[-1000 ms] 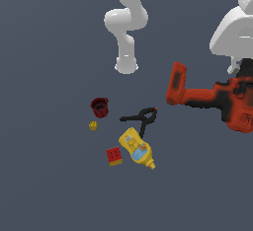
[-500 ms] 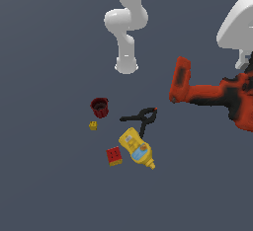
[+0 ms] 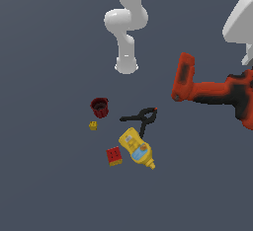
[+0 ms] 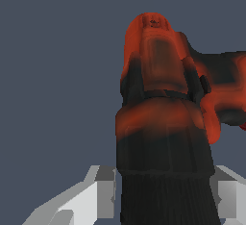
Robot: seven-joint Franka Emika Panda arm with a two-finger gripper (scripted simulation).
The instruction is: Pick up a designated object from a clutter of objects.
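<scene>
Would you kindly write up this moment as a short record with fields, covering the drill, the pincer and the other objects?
target: power drill, red-orange and black
drill state: between the pincer's fingers in the wrist view; appears lifted, at the exterior view's right edge
pincer: closed on the drill's black body
left on the floor: dark red cup, tiny yellow block, red block, mustard bottle, black clamp
contacts: clamp's handles reach the bottle; cup and both blocks stand apart
arm base: beyond the clutter

red/black drill (image 3: 212, 89) held high at exterior view's right, w/ cup (image 3: 99, 107), clamp (image 3: 142, 119), mustard bottle (image 3: 136, 148), red block (image 3: 114, 156), tiny yellow block (image 3: 93, 125) on desk (image 3: 49, 185)
</scene>
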